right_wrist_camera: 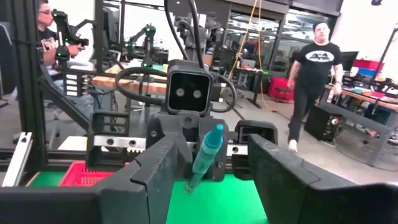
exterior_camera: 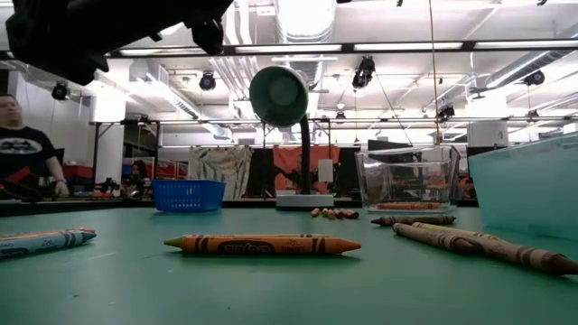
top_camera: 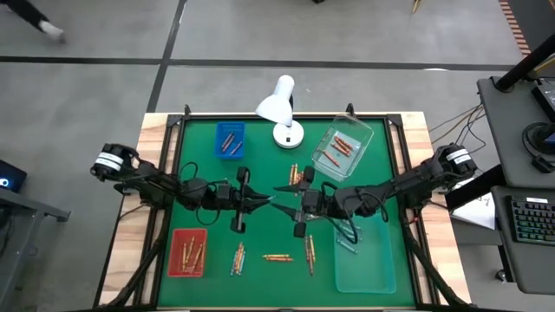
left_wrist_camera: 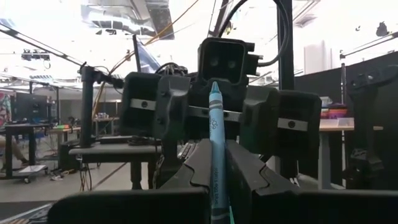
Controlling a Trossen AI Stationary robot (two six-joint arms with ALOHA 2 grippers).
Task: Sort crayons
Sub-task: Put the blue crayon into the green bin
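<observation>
Over the middle of the green mat my two grippers face each other. My left gripper is shut on a teal crayon. My right gripper is open, with a finger on either side of that crayon and not touching it. Loose crayons lie flat on the mat toward its near edge. My left gripper pinches the teal crayon's lower part between its two fingers, which come roughly level from the table's left. The crayon's pointed end sticks up past the fingertips, tilted. It is lifted clear of the mat.
A blue tray and a clear box at the far side hold crayons. A red tray sits near left and a teal tray near right. A white lamp stands at the far edge. People stand beyond the table.
</observation>
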